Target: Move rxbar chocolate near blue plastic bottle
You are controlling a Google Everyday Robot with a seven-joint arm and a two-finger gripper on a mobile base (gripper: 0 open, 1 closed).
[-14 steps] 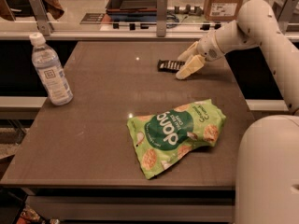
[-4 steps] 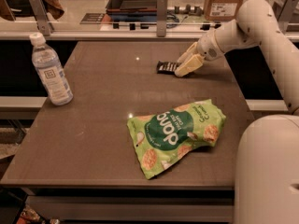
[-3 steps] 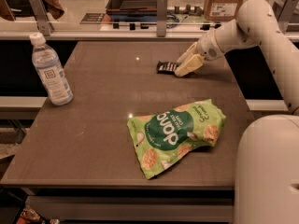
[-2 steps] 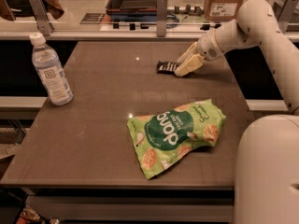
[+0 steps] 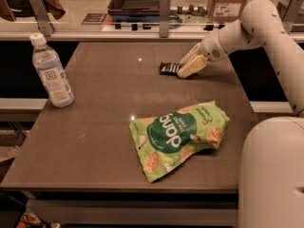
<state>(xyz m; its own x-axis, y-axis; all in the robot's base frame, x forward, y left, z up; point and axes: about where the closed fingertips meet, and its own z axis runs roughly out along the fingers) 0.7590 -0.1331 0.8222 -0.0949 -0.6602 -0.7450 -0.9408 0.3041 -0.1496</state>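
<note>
Dim, warm, brownish indoor light is falling from above onto the table (image 5: 95, 137), leaving one small white glint near its far middle. The gripper (image 5: 187, 66), at the table's far right beside the dark rxbar chocolate (image 5: 168, 68), is glowing pale yellow. The green snack bag (image 5: 180, 132) is casting a soft shadow under its right edge. The blue plastic bottle (image 5: 52, 75) is catching faint highlights. Beneath the table, a grey-brown beam is showing between near-black gaps, possibly hiding detail.
</note>
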